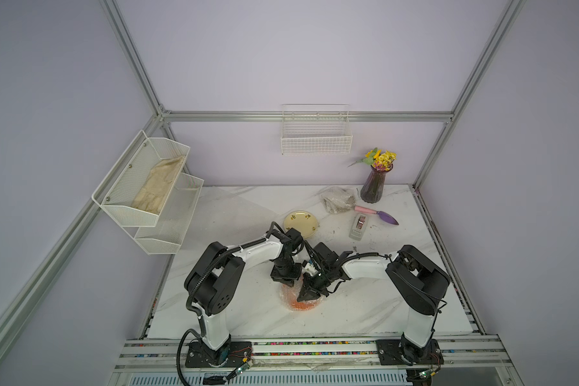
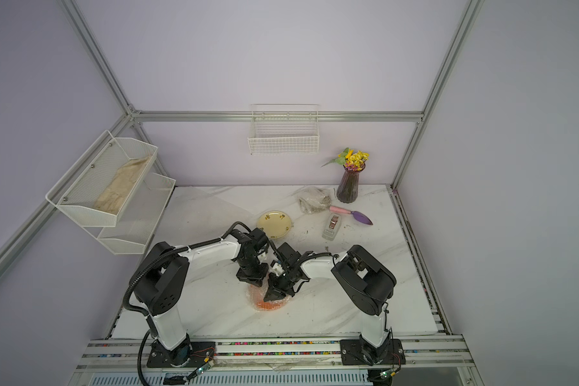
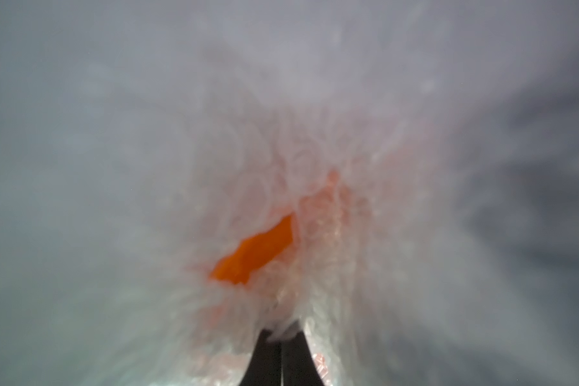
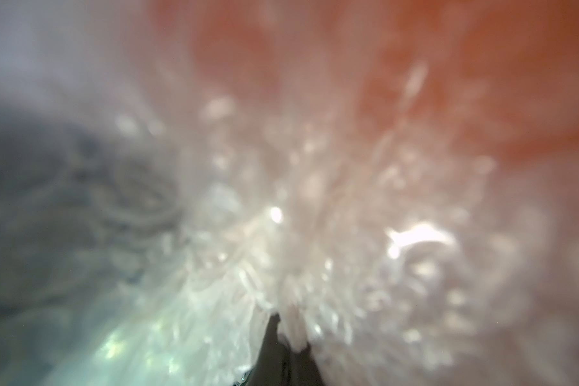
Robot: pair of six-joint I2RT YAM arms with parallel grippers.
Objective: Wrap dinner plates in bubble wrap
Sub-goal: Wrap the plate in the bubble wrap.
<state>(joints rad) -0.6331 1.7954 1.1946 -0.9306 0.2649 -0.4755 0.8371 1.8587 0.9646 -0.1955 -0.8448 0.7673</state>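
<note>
The orange dinner plate point(image 1: 304, 303) point(image 2: 272, 304) lies at the table's front centre, bundled in bubble wrap point(image 1: 286, 294). Both grippers are down on it. My left gripper point(image 3: 282, 334) point(image 1: 287, 283) is shut on a pinch of bubble wrap point(image 3: 331, 234); a bare orange patch of plate point(image 3: 254, 257) shows through a gap. My right gripper point(image 4: 290, 334) point(image 1: 304, 296) is shut on a fold of the bubble wrap point(image 4: 315, 217), with the orange plate point(image 4: 482, 83) blurred behind. A cream plate point(image 1: 301, 224) point(image 2: 274, 224) lies bare behind the arms. A flat sheet of bubble wrap point(image 1: 234, 207) covers the back left.
A crumpled bubble-wrap bundle point(image 1: 337, 200) lies at the back beside a purple vase of flowers point(image 1: 374, 183). A grey tape dispenser point(image 1: 359, 227) and a purple trowel point(image 1: 380, 214) lie to the right. A mesh shelf point(image 1: 121, 200) with beige cloth and a wire basket point(image 1: 316, 143) hang on the walls.
</note>
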